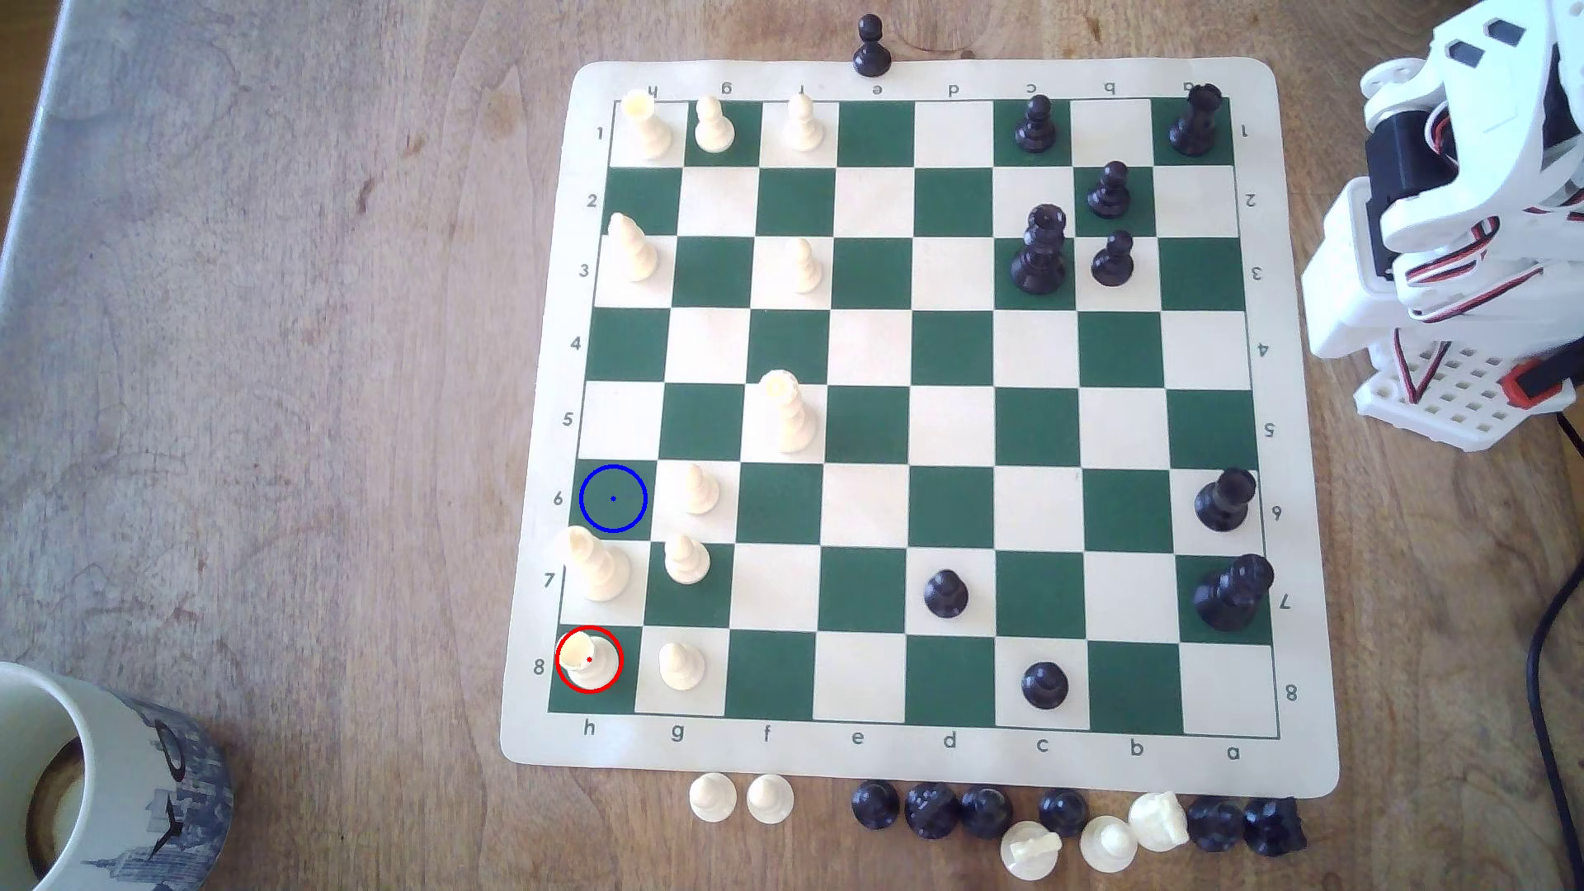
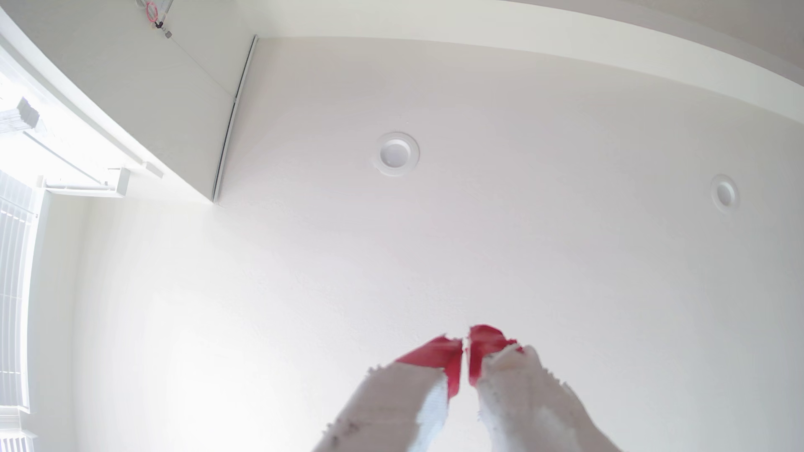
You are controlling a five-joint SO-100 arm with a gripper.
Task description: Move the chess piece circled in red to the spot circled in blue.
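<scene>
Step in hand: none begun; approach to the piece not yet started

- Arm [image 1: 1457, 214]: one, folded up off the board's right edge in the exterior view, well apart from the piece
- Hand [image 2: 465, 343]: one; in the wrist view its red-tipped fingers [image 2: 439, 352] point at a ceiling, closed almost together with nothing between them
- Chess piece circled in red [image 1: 589, 660]: one cream rook, upright on the green corner square at the board's near left in the exterior view
- Spot circled in blue [image 1: 613, 499]: one green square, bare, in the same left column, two squares farther away
- Tall cream piece [image 1: 591, 565]: one, on the square between rook and spot

Next move, as judged: swing across the whole board [image 1: 1303, 428], open, descend on the rook, then carry it high over the tall cream piece.

Count
- Cream on squares: eleven, rook included
- Black on squares: nine
- Black pawn [image 1: 870, 47] at the far border: one
- Off the near edge, on the worktop [image 1: 300, 343]: five cream, six black
- Mug [image 1: 111, 788]: one, near left
</scene>
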